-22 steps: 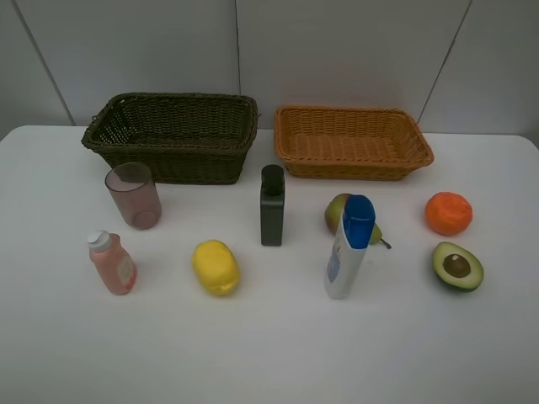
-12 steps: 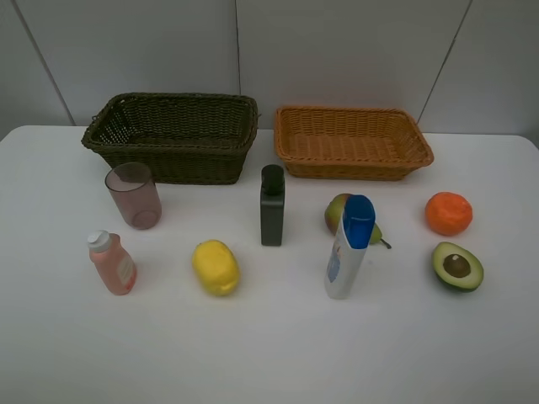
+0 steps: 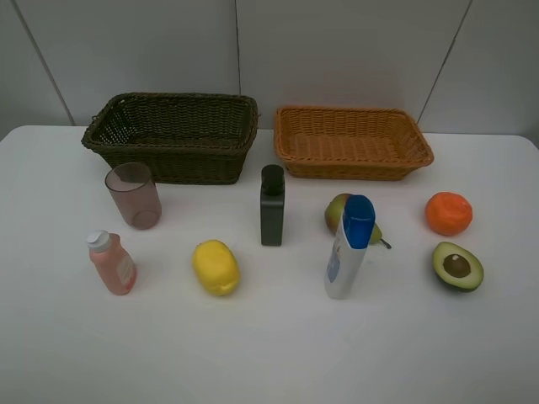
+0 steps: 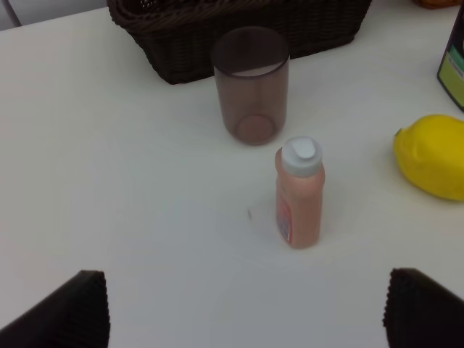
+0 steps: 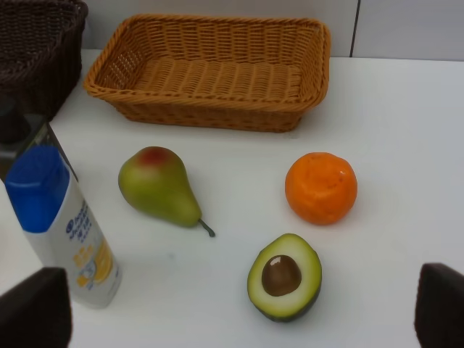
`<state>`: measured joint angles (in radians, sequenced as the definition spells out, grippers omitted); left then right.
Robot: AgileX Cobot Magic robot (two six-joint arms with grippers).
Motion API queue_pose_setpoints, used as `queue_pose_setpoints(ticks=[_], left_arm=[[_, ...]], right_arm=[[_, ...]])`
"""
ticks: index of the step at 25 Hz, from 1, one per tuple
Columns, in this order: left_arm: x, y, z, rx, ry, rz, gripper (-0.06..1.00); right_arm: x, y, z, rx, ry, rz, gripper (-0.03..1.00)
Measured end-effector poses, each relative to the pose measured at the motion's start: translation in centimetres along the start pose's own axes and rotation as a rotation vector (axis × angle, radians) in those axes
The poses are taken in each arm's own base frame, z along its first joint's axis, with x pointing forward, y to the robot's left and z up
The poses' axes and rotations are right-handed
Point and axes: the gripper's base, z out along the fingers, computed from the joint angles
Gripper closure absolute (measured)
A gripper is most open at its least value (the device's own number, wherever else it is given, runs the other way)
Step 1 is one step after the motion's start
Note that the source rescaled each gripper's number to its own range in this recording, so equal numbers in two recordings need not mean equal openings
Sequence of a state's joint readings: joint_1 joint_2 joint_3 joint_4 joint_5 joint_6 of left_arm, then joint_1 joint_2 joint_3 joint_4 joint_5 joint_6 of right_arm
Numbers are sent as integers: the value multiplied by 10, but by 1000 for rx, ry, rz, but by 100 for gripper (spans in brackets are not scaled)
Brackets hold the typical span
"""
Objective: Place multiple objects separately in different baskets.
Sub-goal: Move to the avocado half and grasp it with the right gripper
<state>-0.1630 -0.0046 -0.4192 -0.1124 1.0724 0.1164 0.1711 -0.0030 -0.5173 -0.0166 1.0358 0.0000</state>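
Note:
Two baskets stand at the back of the white table: a dark one [image 3: 168, 145] on the left and a light orange one [image 3: 354, 165] on the right. In front of them stand a pink cup [image 3: 133, 195], pink bottle [image 3: 111, 263], lemon [image 3: 216, 267], dark green bottle [image 3: 272, 205], pear [image 3: 337, 209], white blue-capped bottle [image 3: 349, 247], orange [image 3: 448, 213] and avocado half [image 3: 457, 266]. My left gripper [image 4: 245, 312] is open above the table short of the pink bottle [image 4: 299, 192]. My right gripper [image 5: 238, 308] is open near the avocado half [image 5: 284, 275]. Neither arm shows in the high view.
The table's front strip [image 3: 269, 362] is bare white surface. A pale panelled wall [image 3: 337, 50] rises right behind the baskets. The table's left and right edges lie well beyond the outer objects.

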Motion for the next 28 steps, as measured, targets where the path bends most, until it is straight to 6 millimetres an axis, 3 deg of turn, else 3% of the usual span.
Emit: queue_pose_setpoints(ticks=[28], left_arm=[[0, 0, 0, 0, 0, 0, -5]], right_arm=[[0, 0, 0, 0, 0, 0, -3]])
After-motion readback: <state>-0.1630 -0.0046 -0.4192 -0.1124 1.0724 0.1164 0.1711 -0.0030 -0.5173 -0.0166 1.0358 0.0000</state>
